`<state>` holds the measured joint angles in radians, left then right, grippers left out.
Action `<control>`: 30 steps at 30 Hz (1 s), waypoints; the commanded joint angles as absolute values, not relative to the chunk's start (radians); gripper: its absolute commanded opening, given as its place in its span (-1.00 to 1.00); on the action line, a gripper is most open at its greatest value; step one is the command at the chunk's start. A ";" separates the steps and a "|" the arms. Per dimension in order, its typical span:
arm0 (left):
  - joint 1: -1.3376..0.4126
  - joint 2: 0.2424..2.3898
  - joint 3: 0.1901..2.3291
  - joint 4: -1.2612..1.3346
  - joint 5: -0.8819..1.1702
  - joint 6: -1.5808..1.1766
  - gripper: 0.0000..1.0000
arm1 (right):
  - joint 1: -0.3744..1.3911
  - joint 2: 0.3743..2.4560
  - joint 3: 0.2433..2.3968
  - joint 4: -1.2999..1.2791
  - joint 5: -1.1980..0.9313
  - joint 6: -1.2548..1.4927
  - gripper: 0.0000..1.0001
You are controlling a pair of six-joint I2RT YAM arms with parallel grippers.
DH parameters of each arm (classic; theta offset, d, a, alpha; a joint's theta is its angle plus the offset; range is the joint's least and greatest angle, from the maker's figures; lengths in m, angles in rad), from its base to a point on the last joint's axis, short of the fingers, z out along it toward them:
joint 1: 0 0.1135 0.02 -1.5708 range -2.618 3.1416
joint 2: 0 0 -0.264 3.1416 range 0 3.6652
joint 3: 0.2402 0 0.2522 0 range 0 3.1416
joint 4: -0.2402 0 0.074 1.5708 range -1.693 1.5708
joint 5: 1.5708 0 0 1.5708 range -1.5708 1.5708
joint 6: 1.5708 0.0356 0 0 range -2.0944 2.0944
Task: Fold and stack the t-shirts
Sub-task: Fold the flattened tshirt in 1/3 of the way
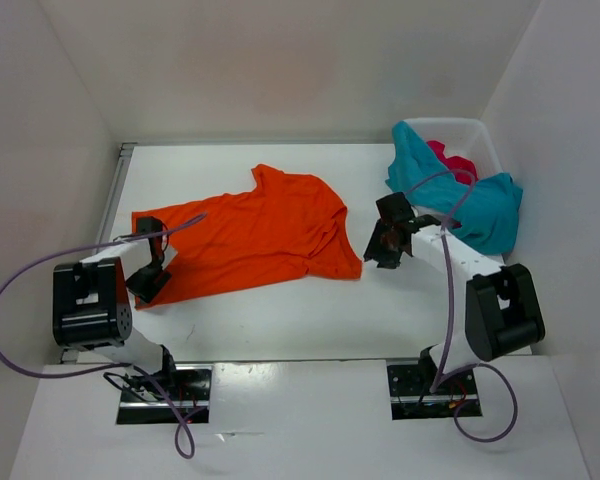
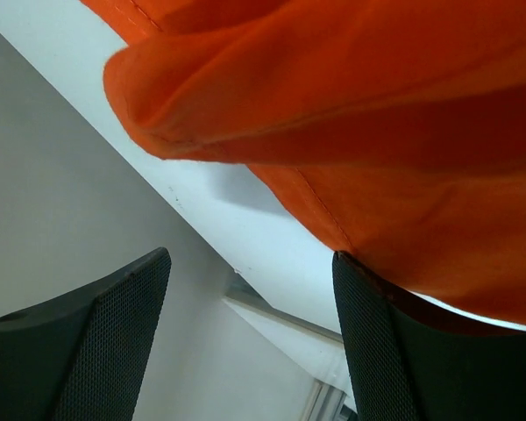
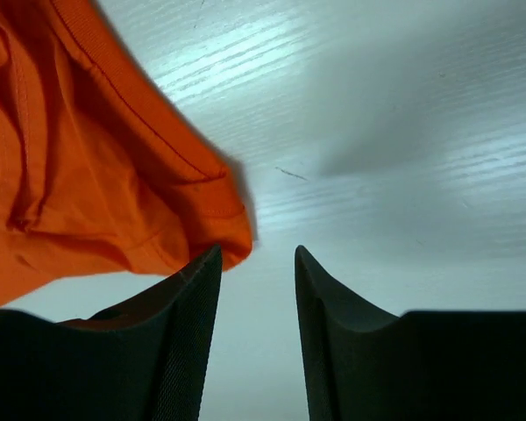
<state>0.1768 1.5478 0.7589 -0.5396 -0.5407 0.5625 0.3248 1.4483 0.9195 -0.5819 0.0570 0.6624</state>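
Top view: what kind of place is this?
Probably a robot test booth: plain white walls around a white table, two black-and-white robot arms bolted at its edge, a bright orange cloth t-shirt.

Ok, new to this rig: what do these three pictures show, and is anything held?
Two robot arms sit at the near edge of a white table. The wide picture looks down from above; the other two come from cameras on each wrist, so the dark prongs are that arm's own fingers. An orange t-shirt lies spread out. A teal t-shirt and a pink-red one are heaped in a white basket at the back right. The left end effector and right end effector are both open at the orange shirt's edges, holding nothing.
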 commanded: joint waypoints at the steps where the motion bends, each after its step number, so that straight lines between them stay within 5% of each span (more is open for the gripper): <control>1: 0.178 1.600 0.781 -0.514 -0.494 0.503 0.64 | 0.310 1.498 0.916 -0.445 0.002 0.710 -0.13; 9: 0.178 1.637 0.772 -0.463 -0.466 0.474 0.53 | 0.298 1.605 0.882 -0.359 -0.117 0.710 -0.10; 14: 0.178 1.687 0.793 -0.472 -0.436 0.463 0.08 | 0.298 1.658 0.853 -0.350 -0.130 0.710 -0.03; 16: 0.178 1.709 0.804 -0.472 -0.425 0.454 -0.17 | 0.298 1.670 0.841 -0.350 -0.149 0.710 -0.51; 18: 0.178 1.718 0.804 -0.472 -0.425 0.454 -0.64 | 0.266 1.671 0.830 -0.370 -0.158 0.710 -1.00; 21: 0.178 1.718 0.815 -0.462 -0.425 0.454 -1.00 | 0.210 1.568 0.790 -0.438 -0.125 0.683 -1.00; 30: 0.270 1.680 0.813 -0.347 -0.598 0.627 -1.00 | 0.210 1.525 0.790 -0.590 -0.134 0.758 -1.00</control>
<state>0.2298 1.6859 0.8097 -0.4355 -0.5808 0.5591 0.2089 1.5288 0.7906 -0.4919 -0.1474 0.7185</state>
